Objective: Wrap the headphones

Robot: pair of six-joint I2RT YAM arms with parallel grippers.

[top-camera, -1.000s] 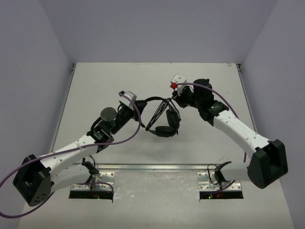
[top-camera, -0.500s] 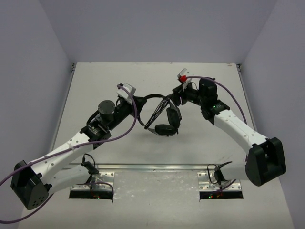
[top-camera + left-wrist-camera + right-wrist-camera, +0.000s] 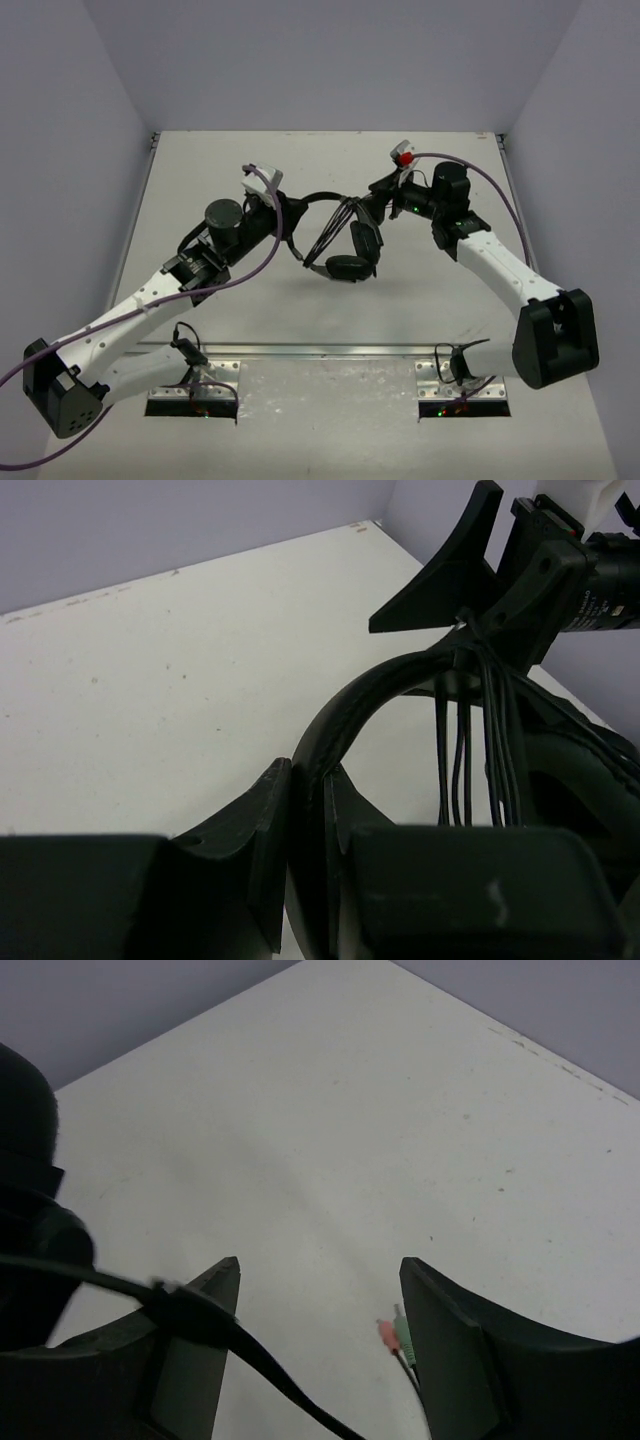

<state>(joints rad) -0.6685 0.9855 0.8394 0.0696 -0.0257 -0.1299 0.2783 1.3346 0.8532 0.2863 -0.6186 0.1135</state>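
The headphones (image 3: 348,268) hang mid-frame, their headband (image 3: 345,715) clamped by the left gripper (image 3: 283,215). The cable (image 3: 333,232) already loops it several times. The right gripper (image 3: 320,1300) gapes open, and 2 plugs (image 3: 396,1336) dangle unsecured.

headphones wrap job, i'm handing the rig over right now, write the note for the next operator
Left gripper: shut on the headband, holding the headphones at mid-table.
Right gripper: open, gripping nothing; the cable lies across one of its fingers.
Done: several cable loops are wrapped around the headband.
Left: the loose tail ending in the pink and green plugs is not wound in; wrap it, then set the headphones down.
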